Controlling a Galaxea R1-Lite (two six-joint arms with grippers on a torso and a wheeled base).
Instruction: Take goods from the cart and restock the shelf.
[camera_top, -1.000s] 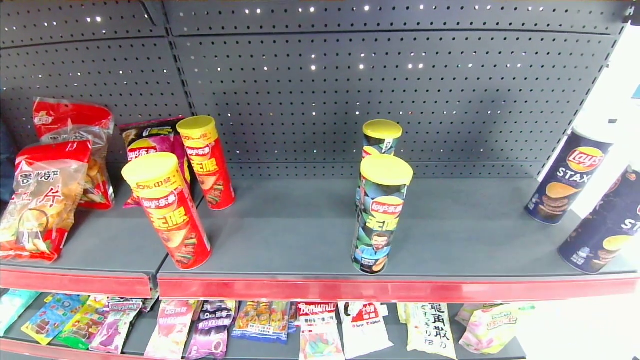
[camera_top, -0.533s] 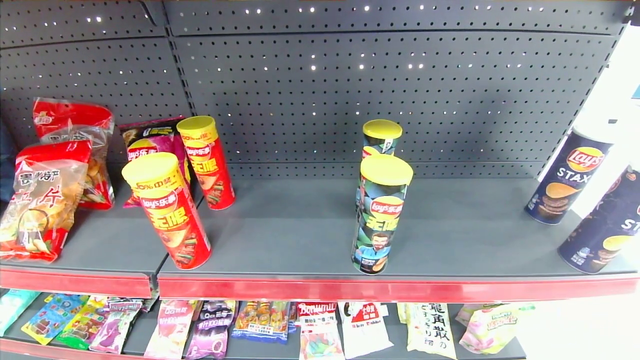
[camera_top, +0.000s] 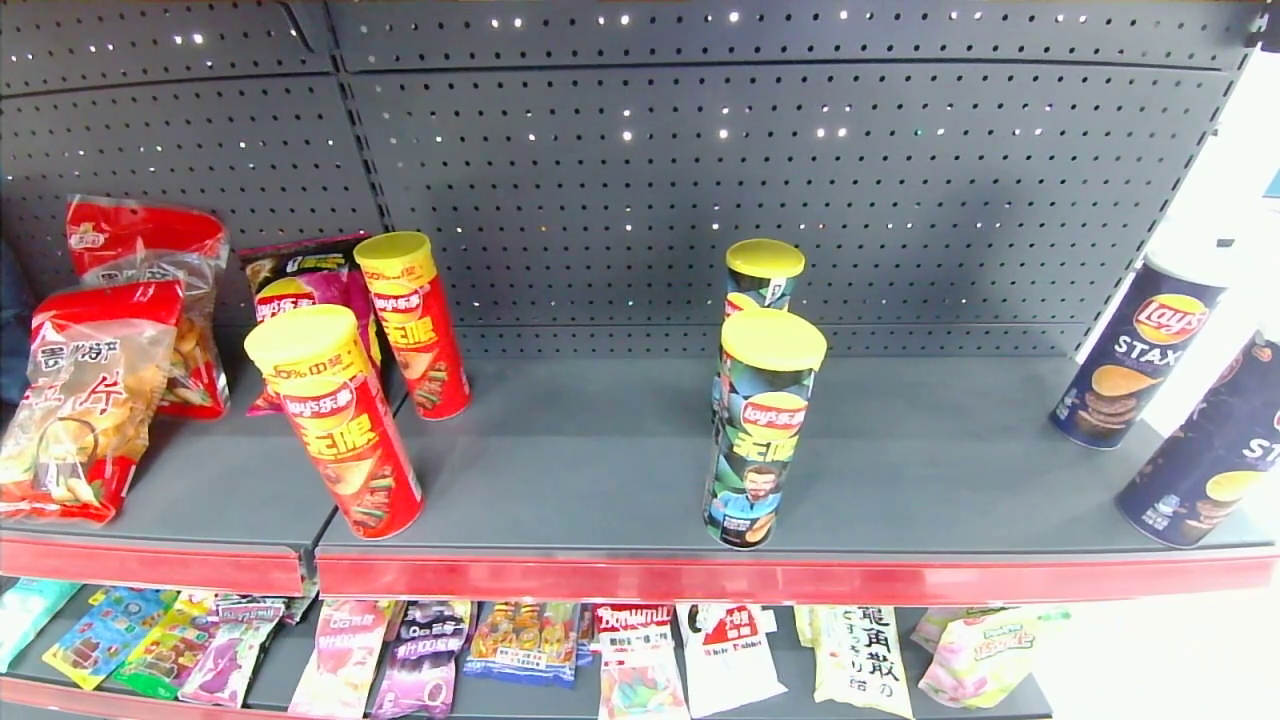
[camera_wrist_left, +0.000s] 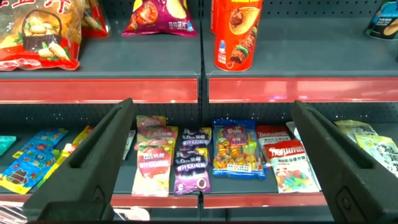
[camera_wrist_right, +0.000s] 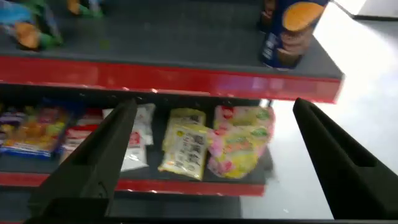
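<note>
On the grey upper shelf (camera_top: 600, 470) stand two red chip cans with yellow lids, one at the front (camera_top: 335, 420) and one behind it (camera_top: 412, 325). Two dark green cans (camera_top: 762, 430) stand in a row near the middle. Two dark blue cans (camera_top: 1135, 350) lean at the right end. My left gripper (camera_wrist_left: 208, 168) is open and empty, level with the lower shelf, below a red can (camera_wrist_left: 235, 34). My right gripper (camera_wrist_right: 214, 165) is open and empty too, facing the lower shelf under a blue can (camera_wrist_right: 289, 31).
Red snack bags (camera_top: 85, 400) and a purple bag (camera_top: 300, 275) fill the shelf's left end. Several small candy and snack packets (camera_top: 520, 645) lie on the lower shelf. Red price rails (camera_top: 780, 578) edge both shelves. Bare shelf lies between the red and green cans.
</note>
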